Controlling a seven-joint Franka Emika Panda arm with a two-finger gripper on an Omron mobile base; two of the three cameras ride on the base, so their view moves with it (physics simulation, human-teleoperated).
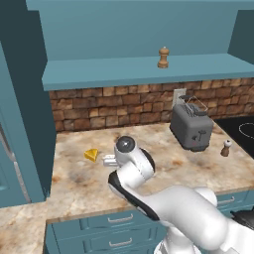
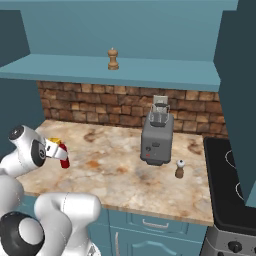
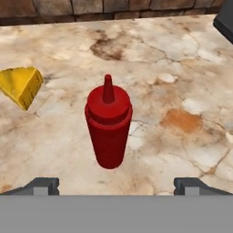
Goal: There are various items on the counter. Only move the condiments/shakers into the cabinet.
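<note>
The claw (image 3: 116, 184) stands spread wide and empty above the red squeeze bottle (image 3: 108, 127), touching nothing, the bottle upright on the counter (image 3: 182, 91) ahead of its fingertips (image 3: 43, 184), a cheese wedge (image 3: 20, 85) just beside.

- The red squeeze bottle (image 3: 108, 127) stood upright on the worktop (image 3: 182, 91), with bare surface all round it and the gripper (image 3: 116, 185) spread wider than its body.
- The cheese wedge (image 3: 20, 85) lay to its left, apart from it.
- The toaster (image 2: 157, 137) stood well to the right, the dark shaker (image 2: 179, 169) beyond it.
- On the cabinet (image 2: 120, 72) shelf, the wooden shaker (image 2: 113, 59) stood alone, with open shelf on both sides.
</note>
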